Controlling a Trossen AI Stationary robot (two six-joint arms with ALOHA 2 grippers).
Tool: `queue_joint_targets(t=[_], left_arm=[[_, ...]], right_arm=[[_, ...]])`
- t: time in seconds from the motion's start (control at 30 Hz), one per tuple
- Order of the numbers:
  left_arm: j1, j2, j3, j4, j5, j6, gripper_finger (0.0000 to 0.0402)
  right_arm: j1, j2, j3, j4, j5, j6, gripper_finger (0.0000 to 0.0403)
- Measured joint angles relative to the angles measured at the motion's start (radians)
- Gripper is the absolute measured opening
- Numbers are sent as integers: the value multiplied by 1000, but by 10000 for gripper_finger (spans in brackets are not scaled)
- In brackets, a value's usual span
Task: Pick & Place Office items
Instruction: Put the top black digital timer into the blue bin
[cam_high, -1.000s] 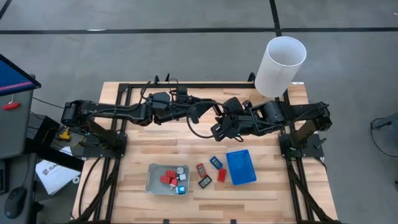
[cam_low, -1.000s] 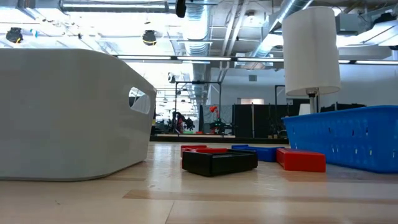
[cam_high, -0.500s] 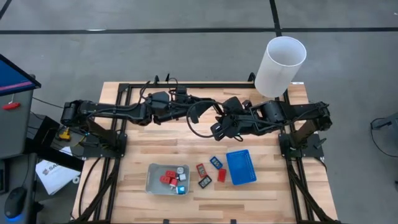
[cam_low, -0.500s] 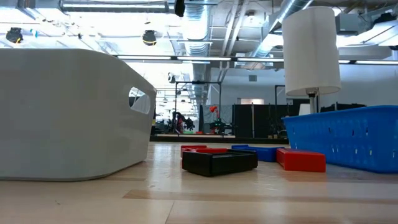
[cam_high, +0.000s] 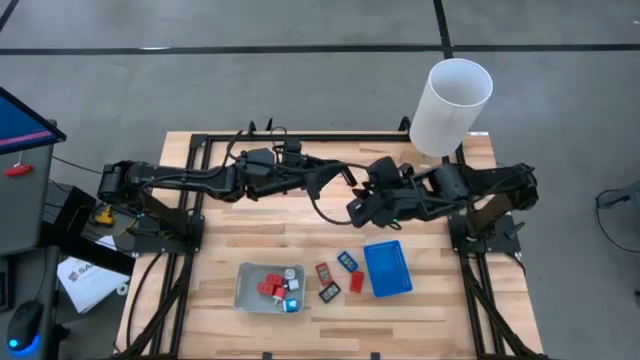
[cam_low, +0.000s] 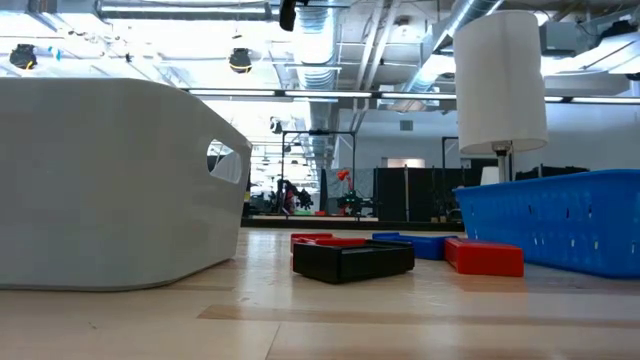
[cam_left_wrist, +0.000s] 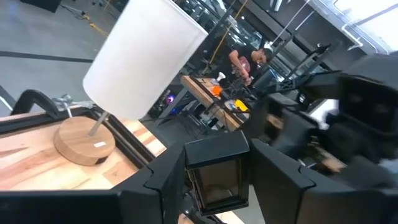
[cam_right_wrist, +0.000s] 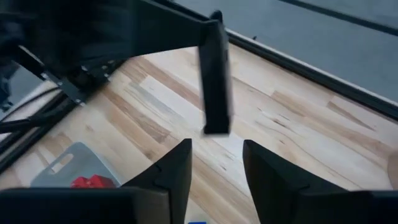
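Above the middle of the wooden worktop (cam_high: 240, 235), toward its far side, the two arms meet. The left pincer (cam_left_wrist: 217, 155) is clamped on a flat black rectangle (cam_right_wrist: 215, 81), one of the office items, gripping it by its edges and holding it in the air, clear of the boards. The right pincer (cam_right_wrist: 216, 149) hangs just beside it and a little nearer the front edge, its fingers (cam_right_wrist: 177, 171) set narrowly apart with nothing between them. The other office items lie well below the arms, near the front of the worktop. A grey tray (cam_high: 244, 285) holds several red blocks (cam_high: 268, 290) along with tiny white and cyan bits. To its right stands a blue tray (cam_high: 387, 268). Between the two trays, four pieces rest loose on the boards: a small red-faced piece (cam_high: 323, 272), a blue-faced rectangle (cam_high: 347, 261), a black rectangle (cam_high: 329, 292), and a red block (cam_high: 356, 282) just beside the blue tray. A tall white cylinder (cam_high: 450, 105) stands on a round wooden base (cam_left_wrist: 84, 140) at the far right corner.
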Motion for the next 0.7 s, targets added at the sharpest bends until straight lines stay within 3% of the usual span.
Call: queue_joint_targets(t=[0.4,0.7], left_arm=[[-3,0,0,0,0,-19,151],[-3,0,0,2,0,-27,151]], right_arm=[[-38,4,0,2,-48,-48,232],[-64,4,0,15,-64,-68,240]])
